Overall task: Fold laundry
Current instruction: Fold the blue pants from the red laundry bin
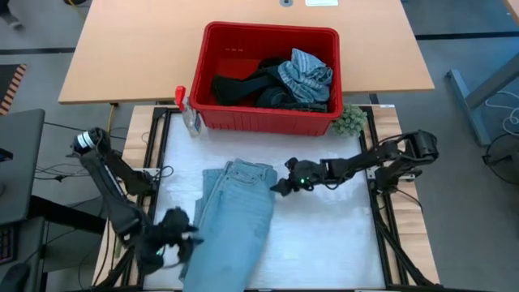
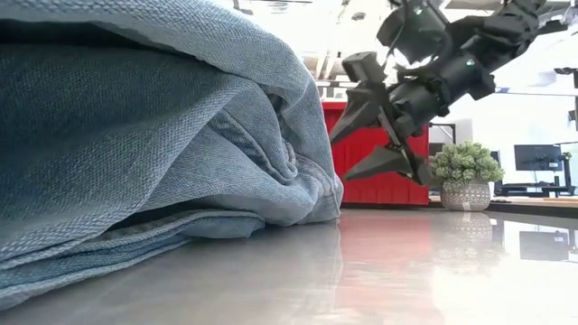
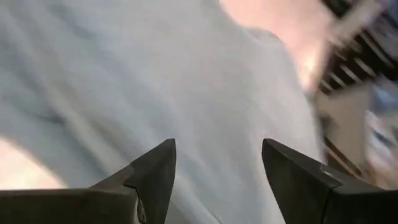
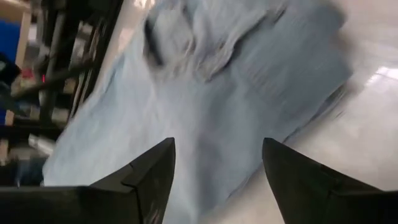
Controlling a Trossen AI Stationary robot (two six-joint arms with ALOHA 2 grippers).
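Light blue jeans [image 1: 237, 217] lie folded lengthwise on the table; no writing is legible.
Left gripper [image 1: 180, 235] and right gripper [image 1: 280, 186] flank them, fingers spread, holding nothing.

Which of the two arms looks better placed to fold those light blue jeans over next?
Probably the left. Its left gripper hangs open at the jeans' long side edge. The right gripper, also open, hovers beside the waistband corner.
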